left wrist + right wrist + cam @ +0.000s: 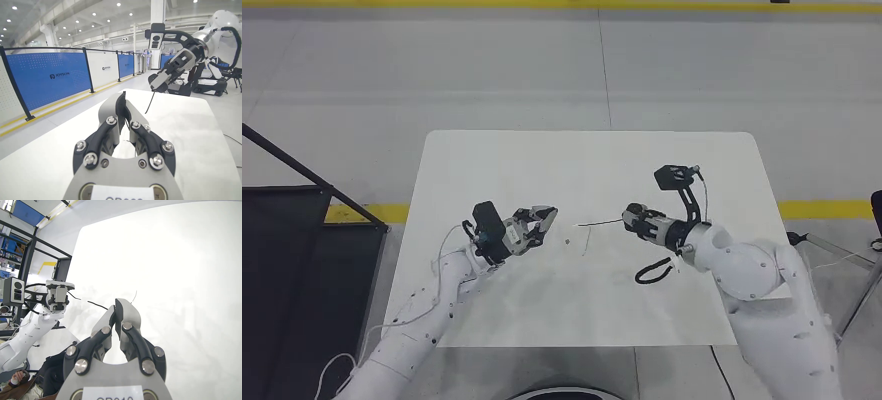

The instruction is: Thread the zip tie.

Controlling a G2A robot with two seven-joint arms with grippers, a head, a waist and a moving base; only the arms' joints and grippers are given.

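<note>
A thin black zip tie (599,222) sticks out of my right gripper (627,218), which is shut on one end of it above the white table (592,170). The free end points toward my left gripper (547,215), a short gap away. In the left wrist view the zip tie (150,103) hangs down from the right gripper (157,88), and my left gripper (123,100) is shut with its pads together. In the right wrist view the right gripper (115,308) pinches the zip tie (97,305). A short dark strand (74,296) lies beside the left gripper (60,292); I cannot tell if it is held.
A black cable loop (652,270) hangs under the right arm. A dark frame (282,240) stands off the table's left side. A railing with blue panels (47,75) borders the floor beyond the table (189,132).
</note>
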